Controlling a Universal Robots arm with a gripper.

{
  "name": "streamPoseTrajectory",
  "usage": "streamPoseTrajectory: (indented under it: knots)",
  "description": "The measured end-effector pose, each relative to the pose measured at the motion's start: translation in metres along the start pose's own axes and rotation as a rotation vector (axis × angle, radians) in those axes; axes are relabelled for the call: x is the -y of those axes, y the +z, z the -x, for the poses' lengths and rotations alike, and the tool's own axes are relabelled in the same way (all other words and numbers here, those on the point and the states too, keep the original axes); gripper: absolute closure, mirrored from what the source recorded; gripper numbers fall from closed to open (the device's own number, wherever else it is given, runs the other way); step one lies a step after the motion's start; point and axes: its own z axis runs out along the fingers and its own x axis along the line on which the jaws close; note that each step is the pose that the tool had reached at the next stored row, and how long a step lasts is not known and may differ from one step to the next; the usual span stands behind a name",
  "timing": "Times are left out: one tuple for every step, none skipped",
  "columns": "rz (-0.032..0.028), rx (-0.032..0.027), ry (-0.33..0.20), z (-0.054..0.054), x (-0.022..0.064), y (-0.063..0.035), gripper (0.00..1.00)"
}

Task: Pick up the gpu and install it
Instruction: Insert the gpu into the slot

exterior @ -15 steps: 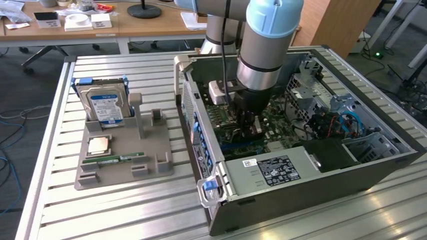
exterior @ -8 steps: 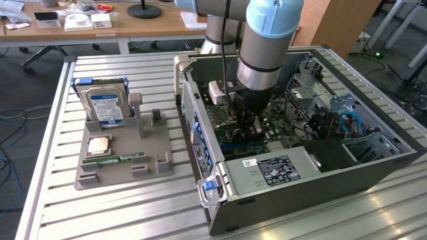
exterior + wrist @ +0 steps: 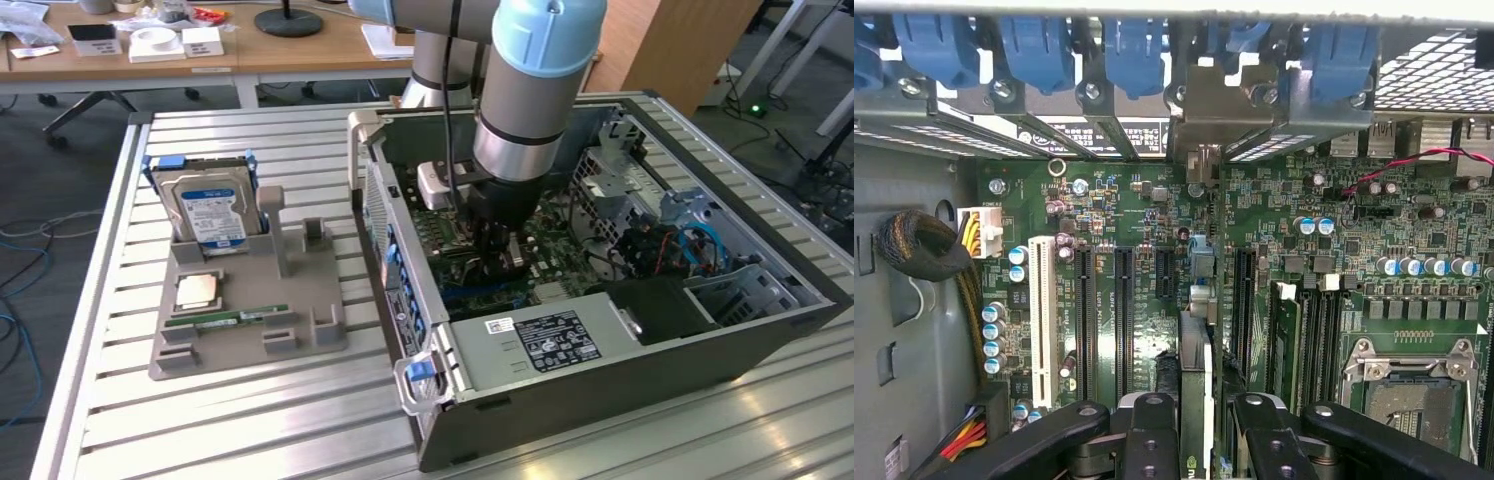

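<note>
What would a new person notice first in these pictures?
First, the robot arm plunging into the open computer case, its gripper holding the gpu edge-on above the motherboard. Then the grey holder at the exterior view's left, with a hard drive standing upright in it.

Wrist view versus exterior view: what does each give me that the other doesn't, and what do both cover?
Wrist view alone: the white expansion slot, the empty silver processor socket, and the thin green gpu edge-on in the black tool above the slots. Exterior view alone: the grey parts tray with the silver hard drive, beside the case. Both: the green motherboard inside the open grey computer case.
</note>
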Motion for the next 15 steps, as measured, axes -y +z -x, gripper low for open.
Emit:
streamPoseTrajectory:
  knots:
    - [0.0000,0.0000,0.000,0.0000,0.0000,0.0000,0.74]
    - [0.0000,0.0000,0.000,0.0000,0.0000,0.0000,0.74]
    - [0.0000,0.0000,0.000,0.0000,0.0000,0.0000,0.74]
    - [0.0000,0.0001,0.000,0.0000,0.0000,0.0000,0.74]
    - [-0.0001,0.0000,0.000,0.0000,0.0000,0.0000,0.74]
    - [0.0000,0.0000,0.000,0.0000,0.0000,0.0000,0.74]
    - [-0.0001,0.0001,0.000,0.0000,0.0000,0.0000,0.74]
    - [-0.0001,0.0000,0.001,0.0000,0.0000,0.0000,0.74]
    - [-0.0001,0.0000,0.002,0.0000,0.0000,0.0000,0.74]
    - [0.0000,-0.0001,0.003,0.0000,0.0001,0.0000,0.74]
    - [-0.0001,-0.0001,0.004,0.0000,0.0005,-0.0002,0.74]
    - [-0.0002,0.0000,0.004,0.0001,0.0008,-0.0005,0.74]
    - [-0.0003,0.0000,0.004,0.0001,0.0008,-0.0008,0.74]
    - [-0.0002,-0.0002,0.005,0.0001,0.0009,-0.0011,0.74]
    - [-0.0002,-0.0002,0.005,0.0001,0.0009,-0.0011,0.74]
